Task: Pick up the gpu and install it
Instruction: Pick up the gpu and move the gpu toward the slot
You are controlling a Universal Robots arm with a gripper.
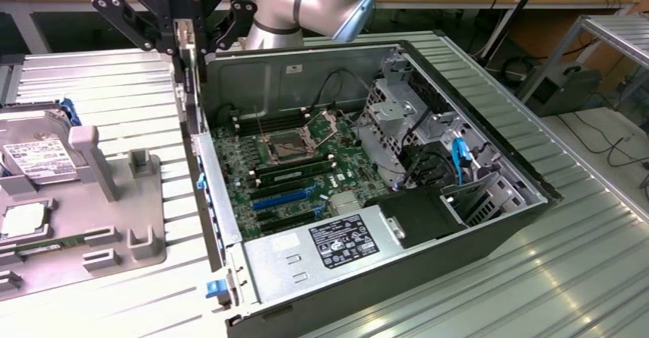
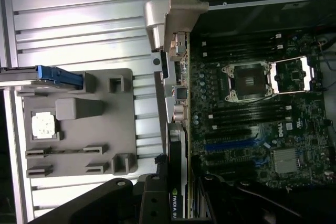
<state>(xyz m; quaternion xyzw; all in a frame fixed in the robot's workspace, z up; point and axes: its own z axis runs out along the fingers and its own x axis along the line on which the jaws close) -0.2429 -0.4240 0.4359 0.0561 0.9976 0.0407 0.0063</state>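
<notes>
The gpu [image 1: 187,87] is a thin dark card hanging edge-on, upright, from my gripper [image 1: 185,38], which is shut on its upper part. It hangs in the air over the rim of the open computer case [image 1: 487,224], on the exterior view's left. In the wrist view the gpu [image 2: 178,103] runs away from my gripper [image 2: 181,184], with its silver bracket [image 2: 181,14] at the far end and a green-lettered label near the fingers. The motherboard [image 1: 294,163] with its blue slots [image 1: 279,197] lies inside the case beside the card.
A grey fixture tray [image 1: 112,201] lies on the ribbed metal table at the exterior view's left. It holds a silver drive [image 1: 36,159], a processor chip [image 1: 23,220] and a green memory strip [image 1: 41,243]. Drive cages [image 1: 406,125] and a power supply [image 1: 335,243] stand inside the case.
</notes>
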